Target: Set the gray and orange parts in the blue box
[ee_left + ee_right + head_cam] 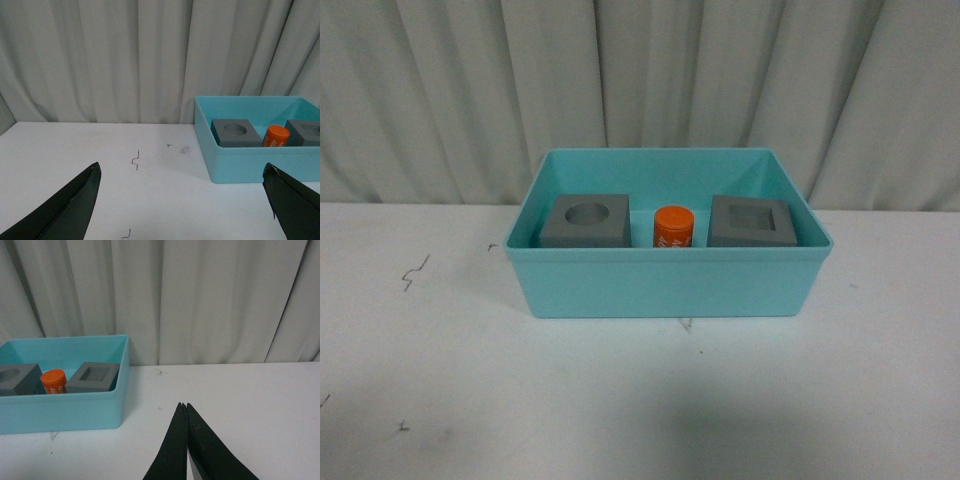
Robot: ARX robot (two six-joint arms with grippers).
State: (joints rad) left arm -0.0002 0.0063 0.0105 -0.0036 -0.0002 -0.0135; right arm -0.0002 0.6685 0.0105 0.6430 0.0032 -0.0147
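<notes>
All three parts sit in my blue box [670, 285]: the gray cube with the round recess [585, 221], the orange cylinder [673, 227], the gray cube with the square recess [751, 221]. My left gripper [182, 200] is spread wide and empty; my right gripper [186, 407] is pinched closed on nothing. The main risk I see is an arm nudging the box.

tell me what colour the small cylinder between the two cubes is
Orange: the cylinder has faint white printing on its side. It shows best in the front view.
</notes>
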